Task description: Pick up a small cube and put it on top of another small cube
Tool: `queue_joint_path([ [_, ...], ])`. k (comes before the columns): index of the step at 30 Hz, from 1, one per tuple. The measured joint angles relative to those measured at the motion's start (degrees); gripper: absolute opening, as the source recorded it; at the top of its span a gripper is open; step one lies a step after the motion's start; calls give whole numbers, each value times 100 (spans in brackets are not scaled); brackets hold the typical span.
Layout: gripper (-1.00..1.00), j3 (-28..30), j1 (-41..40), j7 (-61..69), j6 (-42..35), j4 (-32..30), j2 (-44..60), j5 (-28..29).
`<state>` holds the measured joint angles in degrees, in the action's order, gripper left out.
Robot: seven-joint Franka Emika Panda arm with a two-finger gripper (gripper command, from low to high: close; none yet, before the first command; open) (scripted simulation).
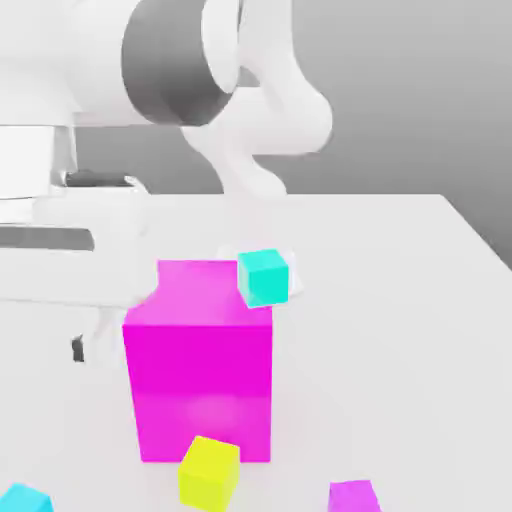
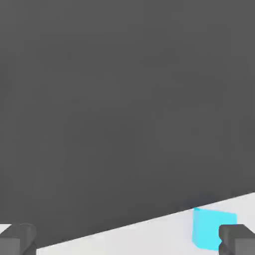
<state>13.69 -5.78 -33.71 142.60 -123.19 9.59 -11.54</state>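
Note:
The small sky-blue cube point(image 1: 22, 498) sits on the white table at the exterior view's lower left corner, partly cut off by the picture's edge. In the hand view the same cube point(image 2: 211, 229) lies on the table beside one dark fingertip point(image 2: 238, 240). The greener turquoise small cube point(image 1: 263, 277) rests on top of the big magenta cube, at its right edge. My gripper point(image 2: 127, 243) is open, its two fingertips far apart with nothing between them, and it touches no cube.
A big magenta cube point(image 1: 200, 360) stands mid-table. A small yellow cube point(image 1: 208, 472) sits in front of it and a small purple cube point(image 1: 353, 497) at the exterior view's lower right. The white arm point(image 1: 150, 60) fills the upper left. The table point(image 1: 400, 300) spreads rightward.

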Motion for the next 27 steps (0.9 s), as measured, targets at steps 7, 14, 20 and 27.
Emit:
queue_joint_path([
  [7, 0, 117, -378, 196, 308, 217, 1422, -121],
  [14, -100, -123, -690, 430, 983, 470, 2583, -412],
  [20, -100, -117, -686, 435, 973, 469, 2577, -419],
  [27, -100, 51, -335, 211, 92, 38, 1271, -105],
])
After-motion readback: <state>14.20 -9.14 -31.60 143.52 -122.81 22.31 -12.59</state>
